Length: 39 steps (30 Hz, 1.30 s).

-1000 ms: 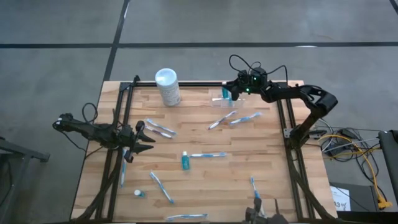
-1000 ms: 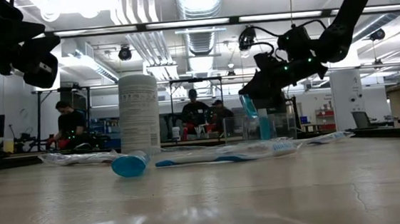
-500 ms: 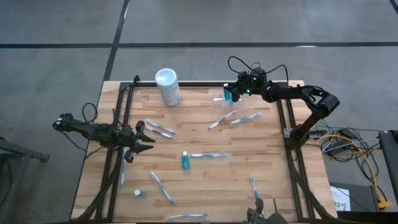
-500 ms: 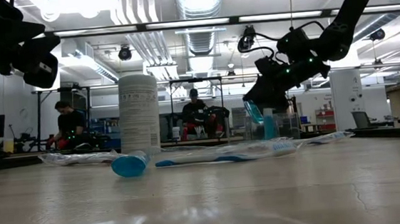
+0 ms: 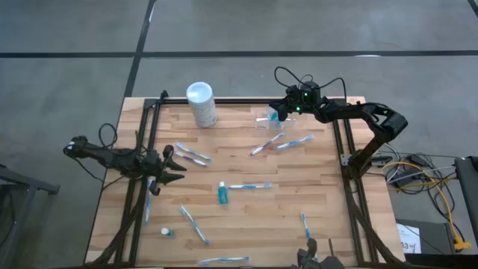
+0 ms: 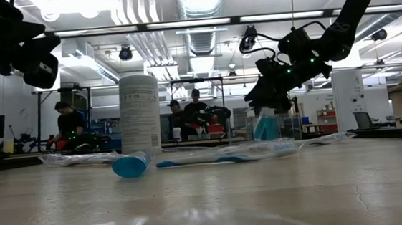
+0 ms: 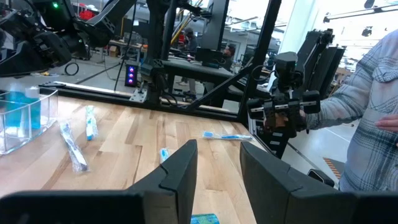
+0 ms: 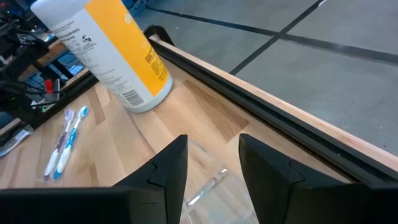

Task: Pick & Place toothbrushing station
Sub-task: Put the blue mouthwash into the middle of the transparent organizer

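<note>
The toothbrushing station (image 5: 265, 117) is a small clear plastic holder standing on its base at the table's far edge, right of centre. A blue piece (image 6: 265, 127) stands in it. It also shows in the left wrist view (image 7: 18, 118) and under my right fingers (image 8: 208, 183). My right gripper (image 5: 278, 113) hangs just above the holder, slanting down, open, with nothing between its fingers (image 8: 168, 165). My left gripper (image 5: 173, 166) waits open and level at the table's left edge.
A tall white cylinder (image 5: 201, 103) stands at the far edge, left of the holder. Thin blue-and-white toothbrushes (image 5: 282, 142) (image 5: 193, 154) (image 5: 250, 186) (image 5: 194, 225) and a small blue tube (image 5: 222, 194) lie scattered over the wood. People work in the room beyond (image 6: 69, 123).
My right gripper has tipped a little further down over the holder and let go of the blue piece. The piece hung slanted under the fingers and now stands lower, inside the clear holder.
</note>
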Motion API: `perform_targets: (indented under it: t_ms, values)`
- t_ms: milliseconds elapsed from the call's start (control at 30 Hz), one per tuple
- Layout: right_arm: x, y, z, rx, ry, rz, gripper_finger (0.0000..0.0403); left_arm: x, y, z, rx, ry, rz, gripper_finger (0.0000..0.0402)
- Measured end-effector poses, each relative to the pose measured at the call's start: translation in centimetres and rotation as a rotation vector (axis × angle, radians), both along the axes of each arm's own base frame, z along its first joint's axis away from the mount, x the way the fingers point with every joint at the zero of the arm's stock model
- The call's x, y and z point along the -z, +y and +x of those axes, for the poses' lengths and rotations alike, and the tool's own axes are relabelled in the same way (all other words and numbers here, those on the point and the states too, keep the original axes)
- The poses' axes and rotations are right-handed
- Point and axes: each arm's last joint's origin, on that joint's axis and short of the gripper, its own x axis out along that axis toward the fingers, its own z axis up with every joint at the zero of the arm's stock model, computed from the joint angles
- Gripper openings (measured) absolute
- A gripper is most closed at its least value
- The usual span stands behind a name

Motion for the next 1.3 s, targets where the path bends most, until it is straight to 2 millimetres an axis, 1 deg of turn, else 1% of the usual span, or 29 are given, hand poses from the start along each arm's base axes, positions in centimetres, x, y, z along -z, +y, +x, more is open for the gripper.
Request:
perform_targets:
  t_ms: [300,433,533,600,733,900,1000,1167,1300]
  values:
    - [0.1,0.0,0.0,0.000,0.004,0.005,0.0157,0.0,0.0,0.0,0.000,0.000,0.000,0.0126]
    - [-0.1,0.1,0.0,-0.007,-0.002,0.005,0.0154,0.0,0.0,0.0,0.000,0.000,0.000,0.0126]
    - [-0.7,0.3,-0.1,-0.012,-0.048,0.063,0.0148,0.0,0.0,0.0,0.000,0.000,0.000,0.0126]
    - [-1.3,0.5,-0.1,-0.031,-0.083,0.087,0.0143,0.0,0.0,0.0,0.000,0.000,0.000,0.0126]
    - [-3.3,1.5,0.3,-0.110,-0.122,0.068,0.0132,0.0,0.0,0.0,0.000,0.000,0.000,0.0126]
    - [-6.7,3.4,1.5,-0.226,-0.084,-0.031,0.0120,0.0,0.0,0.0,0.000,0.000,0.000,0.0126]
    - [-8.4,4.3,2.2,-0.277,-0.045,-0.045,0.0115,0.0,0.0,0.0,0.000,0.000,0.000,0.0126]
    - [-10.3,5.3,3.3,-0.331,0.010,-0.005,0.0115,0.0,0.0,0.0,0.000,0.000,0.000,0.0126]
    - [-11.0,6.1,4.2,-0.374,0.073,0.047,0.0118,0.0,0.0,0.0,0.000,0.000,0.000,0.0126]
